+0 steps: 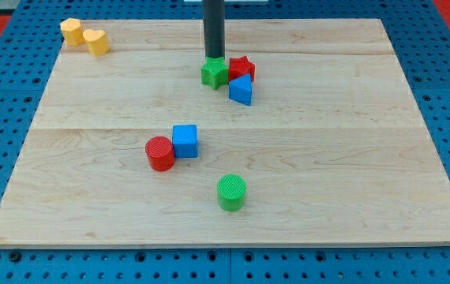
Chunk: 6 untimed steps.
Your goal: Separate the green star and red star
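My tip touches green star beside red star.

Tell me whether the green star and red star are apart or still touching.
Touching. The green star sits against the red star with no board showing between them; my tip is at the green star's top edge.

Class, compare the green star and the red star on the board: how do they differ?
The green star is green; the red star is red. The green star sits toward the view's left, right below my tip; the red star sits to its right, with the blue block partly covering it. Both are star-shaped, similar in size, and touching.
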{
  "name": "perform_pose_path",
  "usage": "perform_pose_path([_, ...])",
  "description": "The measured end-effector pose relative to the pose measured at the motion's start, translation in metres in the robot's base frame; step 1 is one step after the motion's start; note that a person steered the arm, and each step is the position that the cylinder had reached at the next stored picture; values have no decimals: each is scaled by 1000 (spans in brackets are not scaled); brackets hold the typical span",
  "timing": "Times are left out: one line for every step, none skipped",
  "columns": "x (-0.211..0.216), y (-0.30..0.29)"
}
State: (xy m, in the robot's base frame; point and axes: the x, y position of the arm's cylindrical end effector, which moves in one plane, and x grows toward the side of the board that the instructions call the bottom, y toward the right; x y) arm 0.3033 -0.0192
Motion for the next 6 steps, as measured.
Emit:
perform_pose_path([-4, 3])
perform_pose_path([-20, 5])
perform_pose_path([5, 33])
perform_pose_path([19, -3])
perform_pose_path([16, -7])
perform_pose_path([57, -10])
